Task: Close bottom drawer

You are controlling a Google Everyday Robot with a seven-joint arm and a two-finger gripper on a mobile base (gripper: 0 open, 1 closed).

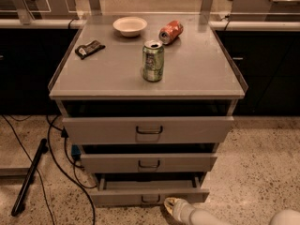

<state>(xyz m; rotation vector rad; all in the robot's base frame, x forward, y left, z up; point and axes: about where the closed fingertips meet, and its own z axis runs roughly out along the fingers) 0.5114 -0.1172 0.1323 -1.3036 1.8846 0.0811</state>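
Note:
The grey metal cabinet has three drawers, all pulled out a little. The bottom drawer is the lowest and narrowest, with a small dark loop handle; its inside shows as a shallow grey tray. My gripper comes in from the lower right on a pale arm, and its tip sits at the bottom drawer's front, just right of the handle.
The middle drawer and top drawer jut out above. On the cabinet top stand a green can, a tipped red can, a white bowl and a dark packet. Cables and a black bar lie on the floor at left.

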